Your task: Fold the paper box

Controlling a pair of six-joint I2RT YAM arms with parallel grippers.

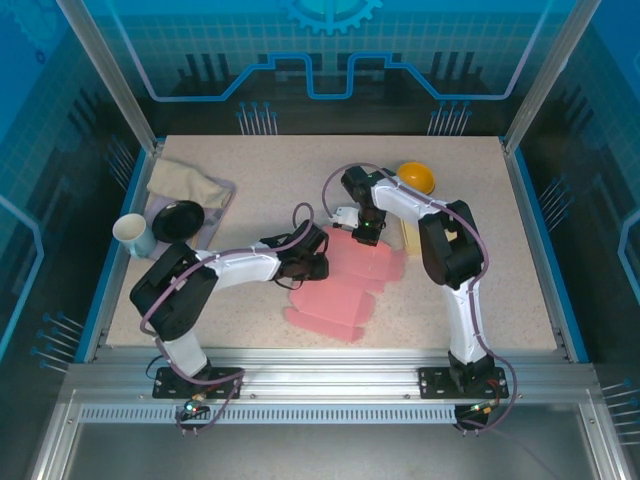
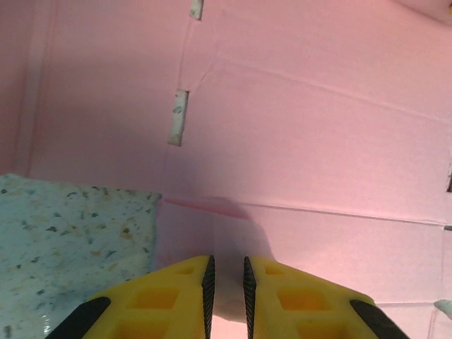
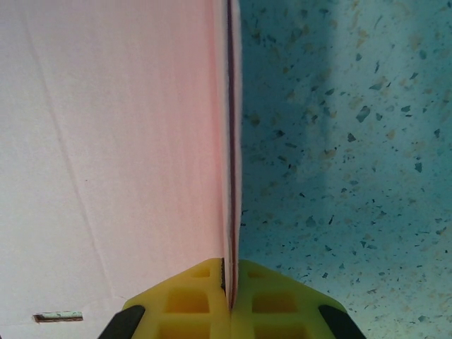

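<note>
On the worktop (image 1: 250,170), frame centre, the paper box (image 1: 335,300) looks only partly folded. Right hand (image 3: 229,282) pinches a panel edge; left hand (image 2: 226,282) narrow, grip unclear.

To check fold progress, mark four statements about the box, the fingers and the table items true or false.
1. The right fingers pinch an edge of the pink paper box. True.
2. The white cup stands on the box. False: it stands near the left edge of the table, apart from the box.
3. The orange round bowl sits beyond the box, far right. True.
4. The beige cloth covers the box. False: it lies in the far left corner.
</note>
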